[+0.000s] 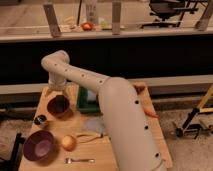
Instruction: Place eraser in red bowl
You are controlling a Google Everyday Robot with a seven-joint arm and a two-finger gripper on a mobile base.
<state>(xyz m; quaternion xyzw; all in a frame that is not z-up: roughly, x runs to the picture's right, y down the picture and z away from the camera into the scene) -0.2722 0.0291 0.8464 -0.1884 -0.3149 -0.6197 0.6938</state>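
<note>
The gripper (59, 95) is hanging at the far left of the table (52, 162), directly over the red bowl (49, 108), with its tip held clear above the bowl's rim. Its jaws are standing apart, clamping nothing that can be made out. The arm is reaching in from the near right and bending down at its elbow above the bowl.

The bowl's hollow is showing dark, and that dark mass is most likely the eraser (60, 106) lying inside. The gripper is shading the spot, so the block's outline cannot be told apart from it. No other dark block is showing on the table.

By that reading, the placing is all but finished and the step in hand is getting clear. The gripper is sitting high enough that a sideways pull would clear the rim of the bowl. A sideways move is therefore looking safe, with the jaws kept apart so the eraser is not nipped and carried out again.

With the tip already above the rim, the arm can swing away. It should avoid the small dark tin (40, 120) just near-left of the bowl and the green box (85, 100) just to its right. The purple bowl (39, 145) is sitting nearer, well clear.
</note>
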